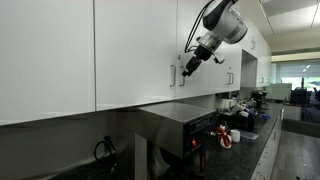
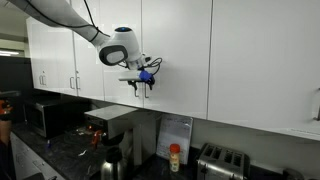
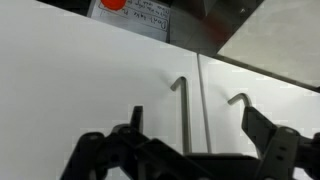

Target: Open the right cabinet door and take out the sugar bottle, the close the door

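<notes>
Both upper doors are shut, so the sugar bottle is hidden. The right cabinet door (image 2: 180,60) (image 1: 210,86) is a plain white panel with a slim silver bar handle (image 3: 180,115) near its seam edge. The wrist view is turned upside down, so this door (image 3: 80,90) fills its left part. My gripper (image 3: 191,108) (image 2: 143,84) (image 1: 188,68) is open and faces the seam between the two doors, close in front of them. Both doors' handles show between its fingers, and it holds nothing.
The matching left door (image 2: 110,45) has its own handle (image 3: 238,98) beside the seam. Below the cabinets, a silver coffee machine (image 2: 108,125), a red-capped bottle (image 2: 174,156), a toaster (image 2: 224,160) and other small items stand on a dark counter (image 1: 250,135).
</notes>
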